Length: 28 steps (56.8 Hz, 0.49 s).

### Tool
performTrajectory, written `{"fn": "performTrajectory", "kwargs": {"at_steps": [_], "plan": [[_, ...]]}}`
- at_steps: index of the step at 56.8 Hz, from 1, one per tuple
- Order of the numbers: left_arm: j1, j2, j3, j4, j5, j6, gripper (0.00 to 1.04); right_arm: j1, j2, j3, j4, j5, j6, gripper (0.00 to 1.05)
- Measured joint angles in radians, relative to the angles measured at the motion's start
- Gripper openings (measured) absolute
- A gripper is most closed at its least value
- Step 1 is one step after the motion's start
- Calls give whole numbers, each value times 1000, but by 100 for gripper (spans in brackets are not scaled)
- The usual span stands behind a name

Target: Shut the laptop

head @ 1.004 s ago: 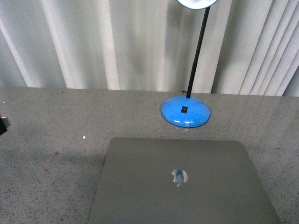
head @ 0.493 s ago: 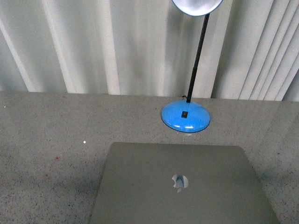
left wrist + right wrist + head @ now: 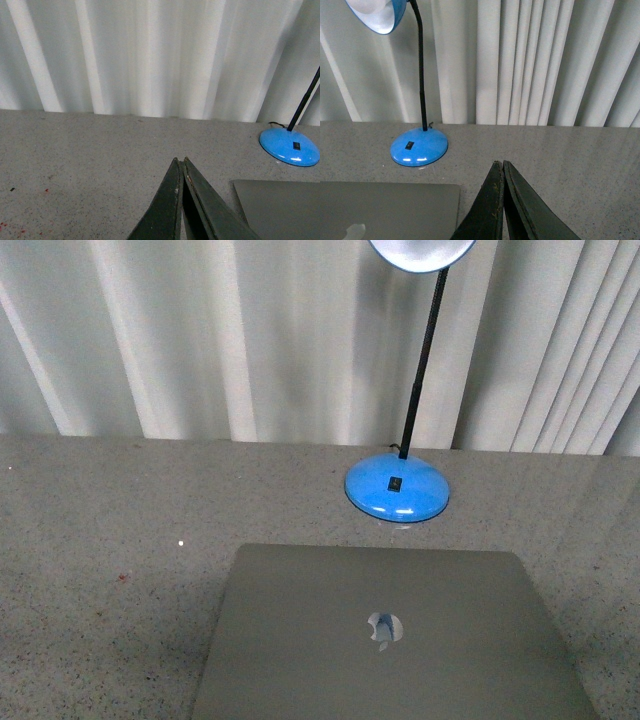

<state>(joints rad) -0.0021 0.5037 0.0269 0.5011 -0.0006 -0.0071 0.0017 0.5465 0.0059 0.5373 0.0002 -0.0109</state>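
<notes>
The laptop (image 3: 385,635) lies shut and flat on the speckled grey table (image 3: 110,540), its silver-grey lid up with the shiny apple-shaped logo (image 3: 384,628) showing. Neither arm appears in the front view. In the left wrist view my left gripper (image 3: 180,161) is shut with nothing in it, hanging over bare table beside a corner of the laptop (image 3: 280,207). In the right wrist view my right gripper (image 3: 498,163) is shut and empty too, off the other side of the laptop (image 3: 390,210).
A blue desk lamp stands just behind the laptop, with a round base (image 3: 397,487), a black gooseneck (image 3: 422,355) and its shade (image 3: 421,252) overhead. White vertical blinds (image 3: 200,340) close off the far edge of the table.
The front view has tilted slightly, so the laptop and lamp sit a bit lower in the picture than earlier. A dark object at the left edge has left the view.
</notes>
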Motion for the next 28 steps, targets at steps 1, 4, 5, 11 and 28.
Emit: {"fn": "performTrajectory", "kwargs": {"at_steps": [1,4,5,11,28], "plan": [[0,-5,0,-8,0,0,4,0,-12,0,-11,0,0,3],[0,-34,0,-34,0,0,4,0,-43,0,-40,0,0,3],[0,-45,0,-44,0,0,4,0,-49,0,-45,0,0,3],[0,-96,0,-92,0,0,4,0,-108,0,-101,0,0,3],[0,-230,0,-223,0,0,4,0,-249,0,-237,0,0,3]]}}
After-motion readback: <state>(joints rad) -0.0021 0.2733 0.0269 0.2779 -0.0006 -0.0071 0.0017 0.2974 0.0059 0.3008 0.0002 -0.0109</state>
